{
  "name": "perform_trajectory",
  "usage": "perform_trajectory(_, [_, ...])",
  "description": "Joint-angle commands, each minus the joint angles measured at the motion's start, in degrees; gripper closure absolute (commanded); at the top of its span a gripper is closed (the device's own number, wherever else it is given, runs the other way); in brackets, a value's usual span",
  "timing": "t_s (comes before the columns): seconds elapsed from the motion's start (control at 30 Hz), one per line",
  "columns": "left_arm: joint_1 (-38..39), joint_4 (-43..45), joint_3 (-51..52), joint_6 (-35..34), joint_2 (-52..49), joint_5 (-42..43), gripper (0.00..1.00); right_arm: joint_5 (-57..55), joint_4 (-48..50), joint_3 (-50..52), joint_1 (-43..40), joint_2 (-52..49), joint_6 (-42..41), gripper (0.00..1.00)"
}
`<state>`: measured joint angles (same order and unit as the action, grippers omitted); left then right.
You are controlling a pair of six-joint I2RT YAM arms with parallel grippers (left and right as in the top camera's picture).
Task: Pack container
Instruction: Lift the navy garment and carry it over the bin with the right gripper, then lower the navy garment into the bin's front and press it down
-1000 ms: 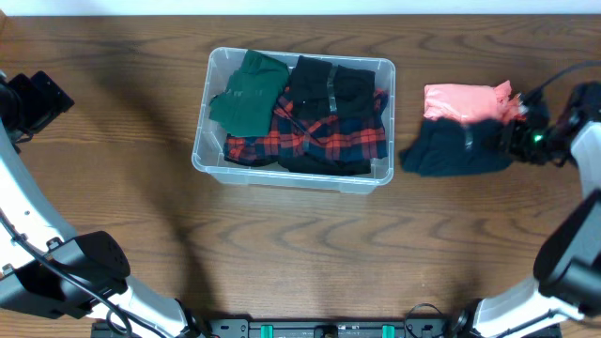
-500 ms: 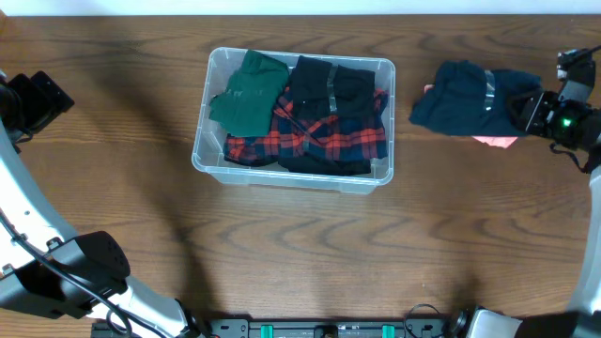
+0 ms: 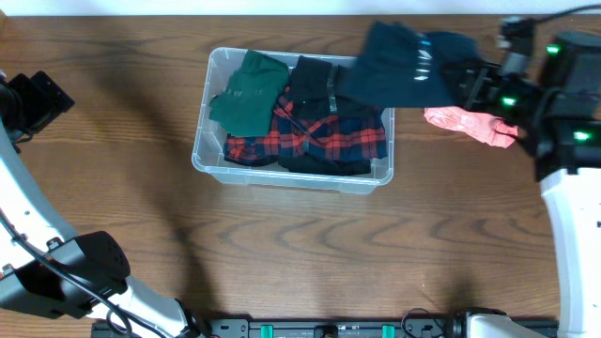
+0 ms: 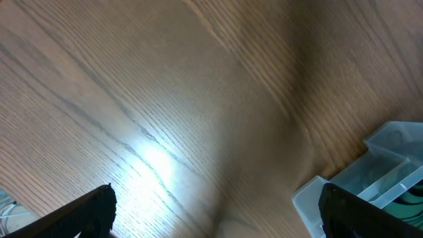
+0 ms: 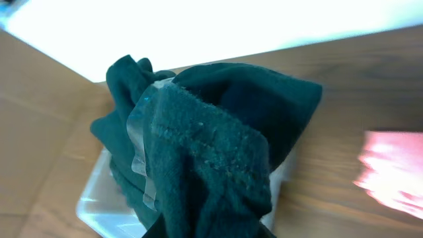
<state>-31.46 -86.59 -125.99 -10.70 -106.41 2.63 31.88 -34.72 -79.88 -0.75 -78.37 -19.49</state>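
Right wrist view is filled by the dark teal garment (image 5: 211, 165) bunched in the right jaws, which are clenched on it though the cloth hides their tips. Beyond it shows a corner of the container (image 5: 92, 198), and a pink garment (image 5: 390, 168) lies on the bench (image 3: 282, 253). From overhead the teal bundle hangs over the container's far right corner, half outside the rim. I would carry it further in over the black (image 3: 329, 94) and plaid (image 3: 319, 136) clothes and lower it below the rim before letting go, or a hem may drape the wall. The left jaws sit spread and idle, well apart. Half a second earlier the bundle hung over the pink garment, right of the container.
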Motion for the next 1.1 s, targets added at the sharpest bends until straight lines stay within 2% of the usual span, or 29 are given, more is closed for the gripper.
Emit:
perform_trajectory(0.0, [-0.13, -0.13, 0.15, -0.55, -0.22, -0.07, 0.02, -4.48, 2.99, -0.98, 6.69, -0.74, -10.58, 0.99])
perform_trajectory(0.13, [-0.13, -0.13, 0.15, -0.55, -0.22, -0.07, 0.02, -9.42, 6.91, -0.98, 14.58, -2.19, -17.33, 0.99])
perform_trajectory(0.43, [-0.13, -0.13, 0.15, -0.55, -0.22, -0.07, 0.02, -9.38, 11.82, -0.98, 26.73, -9.01, -21.18, 0.99])
perform_trajectory(0.73, [-0.13, -0.13, 0.15, -0.55, -0.22, -0.07, 0.02, -4.31, 13.38, -0.98, 31.8, -16.02, -20.68, 0.99])
perform_trajectory(1.07, [-0.13, -0.13, 0.15, -0.55, -0.22, -0.07, 0.02, -4.2, 15.96, -0.98, 34.25, -21.03, -20.55, 0.99])
